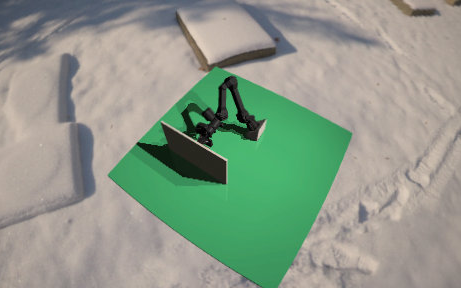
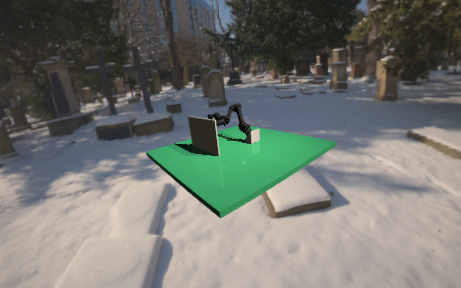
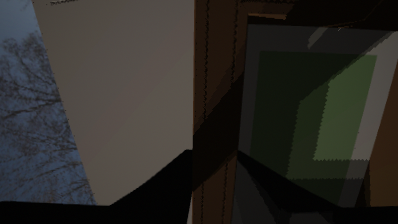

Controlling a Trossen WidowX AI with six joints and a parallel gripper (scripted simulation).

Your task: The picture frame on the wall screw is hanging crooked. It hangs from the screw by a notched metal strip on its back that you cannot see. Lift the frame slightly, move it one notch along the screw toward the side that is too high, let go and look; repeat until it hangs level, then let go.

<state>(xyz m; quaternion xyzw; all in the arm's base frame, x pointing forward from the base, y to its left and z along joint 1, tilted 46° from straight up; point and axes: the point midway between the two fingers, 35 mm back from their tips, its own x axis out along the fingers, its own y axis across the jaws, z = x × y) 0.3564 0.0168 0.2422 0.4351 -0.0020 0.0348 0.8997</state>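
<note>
And here's the black six-joint arm (image 1: 231, 85) (image 2: 235, 107), bent high at the elbow, one side running down to a small pale-faced block (image 1: 260, 130) (image 2: 255, 136) at its base, the other dropping to the upright panel. The wrist sits tight up against that panel's far side, and the dark two-fingered gripper (image 3: 212, 158) is clenched on the brown wooden picture frame (image 3: 216, 65), one finger on either side of its strip! Inside the frame, a grey-white border surrounds a green rectangular picture (image 3: 300, 105), crossed by hard-edged shadows. To the left in the wrist view, the pale wall panel (image 1: 194, 152) (image 2: 204, 135) (image 3: 130, 90) fills much of the scene, bare branches and blue sky beyond its slanting edge. From outside, that thin standing panel shows its dark back and screens the frame completely. All of it stands on a flat green square platform (image 1: 274, 200) (image 2: 254, 170), snow all around. The screw? Can't make it out.
</note>
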